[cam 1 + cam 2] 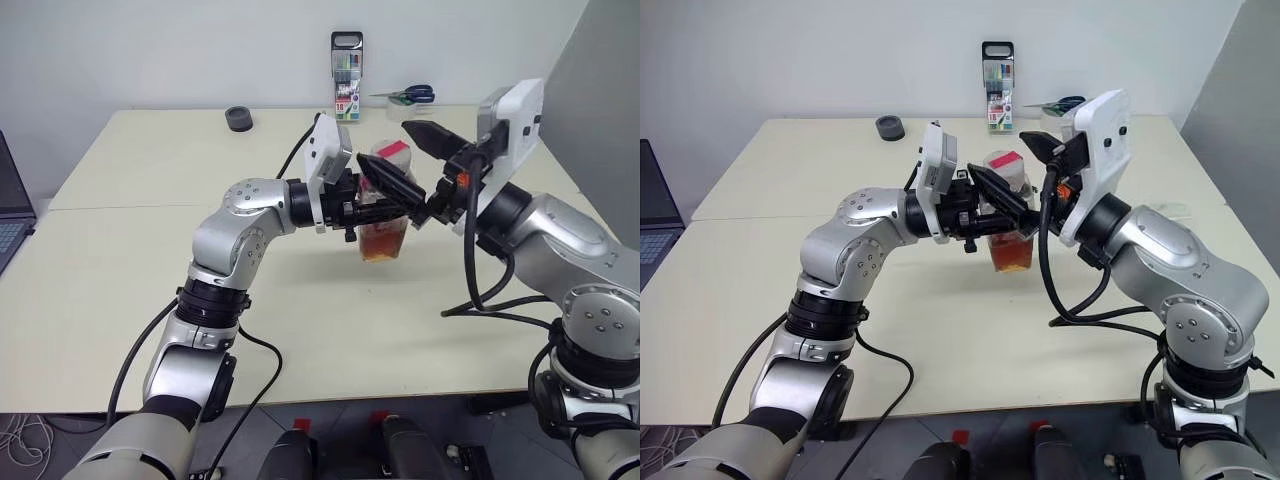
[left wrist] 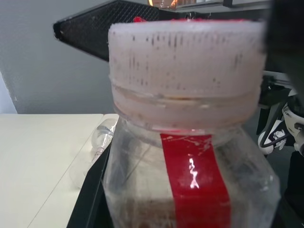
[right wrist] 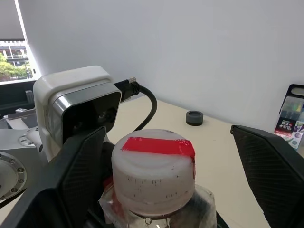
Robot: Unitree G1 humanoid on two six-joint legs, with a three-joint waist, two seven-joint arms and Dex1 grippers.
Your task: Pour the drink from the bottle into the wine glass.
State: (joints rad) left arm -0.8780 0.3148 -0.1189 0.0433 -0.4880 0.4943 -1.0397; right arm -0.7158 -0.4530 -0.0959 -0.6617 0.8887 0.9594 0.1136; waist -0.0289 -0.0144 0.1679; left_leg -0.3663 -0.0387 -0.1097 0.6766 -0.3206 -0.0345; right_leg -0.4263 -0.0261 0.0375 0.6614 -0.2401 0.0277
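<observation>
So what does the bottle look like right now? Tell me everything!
The bottle is small, squarish and looks like clear plastic, with a wide whitish cap that has a strip of red tape across its top. A red strip runs down its side. Amber drink fills its lower part. It stands upright, lifted above the table, pinched in the left gripper. The right gripper has its jaws open on either side of the cap.

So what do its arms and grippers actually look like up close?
Both arms are chunky silver-grey metal segments joined by black rings, with black cables looping alongside. Each wrist carries a white boxy camera housing. The left gripper and right gripper each have two flat black fingers with a fine textured surface, tapering to a point. There is a small orange part near the right wrist.
</observation>
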